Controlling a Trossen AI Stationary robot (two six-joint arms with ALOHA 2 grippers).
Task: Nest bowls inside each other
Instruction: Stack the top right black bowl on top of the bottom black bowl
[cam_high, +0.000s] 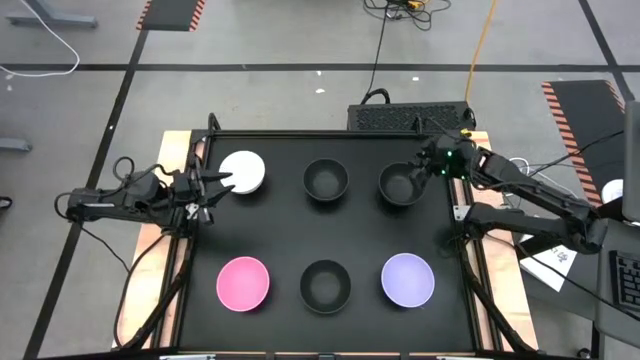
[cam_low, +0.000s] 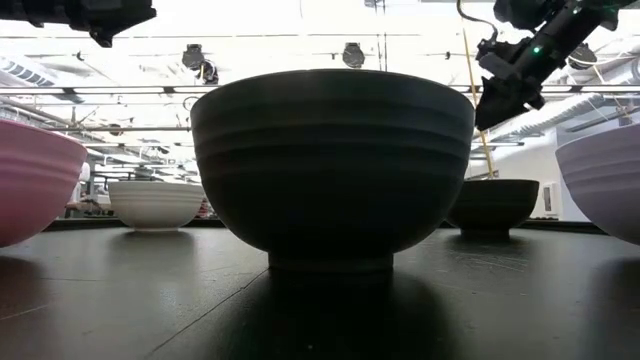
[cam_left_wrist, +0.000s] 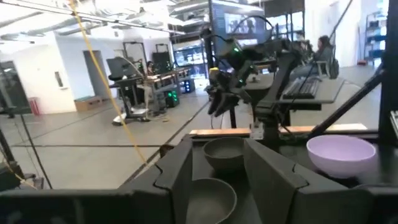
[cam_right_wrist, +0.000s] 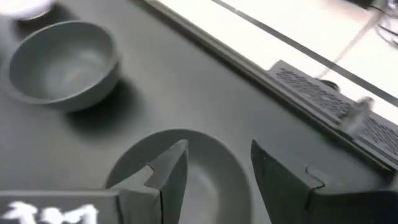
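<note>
Bowls: six apart in two rows on black table (cam_high: 280, 225), none nested | right gripper (cam_high: 428, 168): fingers parted over rim of back-right black bowl (cam_high: 400, 185), likely lining up to pinch its wall | left gripper (cam_high: 216, 186): spread beside white bowl (cam_high: 243, 171), touching nothing, probably same intent

The right gripper (cam_right_wrist: 214, 177) points down with its two dark fingers (cam_right_wrist: 168, 177) spread apart over a black bowl (cam_right_wrist: 205, 186) standing on the black table (cam_right_wrist: 186, 87). A second black bowl (cam_right_wrist: 62, 62) stands apart from it, upright and empty. A blurred white shape (cam_right_wrist: 25, 7), possibly another bowl, shows at the edge.
</note>
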